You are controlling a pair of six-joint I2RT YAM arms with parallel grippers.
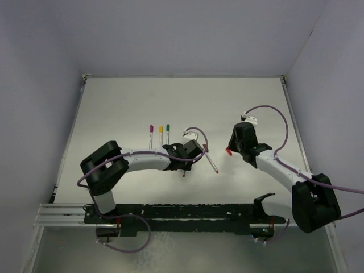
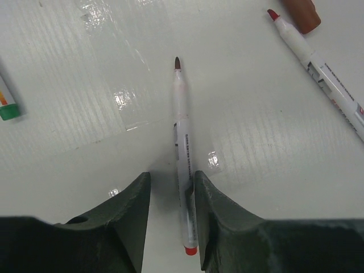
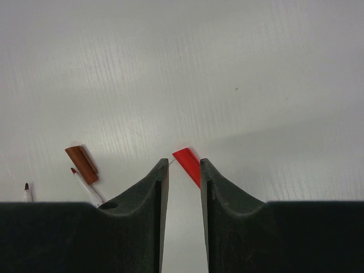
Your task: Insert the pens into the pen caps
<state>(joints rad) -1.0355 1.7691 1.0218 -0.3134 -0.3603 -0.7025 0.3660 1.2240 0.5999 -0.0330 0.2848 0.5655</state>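
White table (image 1: 227,102), pen (image 2: 181,125) print unreadable.

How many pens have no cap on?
2. One pen lies between the left gripper's fingers; the other pen lies to its right, tip beside the dark red cap. None seems hidden.

Glossy, finely ribbed white plastic table (image 2: 256,142), smooth glossy plastic pen (image 2: 181,131), shiny plastic red cap (image 3: 186,160), matt brown cap (image 3: 81,164).

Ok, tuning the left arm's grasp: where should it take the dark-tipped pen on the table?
The rear half of the barrel, from above, one finger on each long side. The dark-tipped pen lies flat, the left gripper straddles that part, and the tip end is left free for the red cap.
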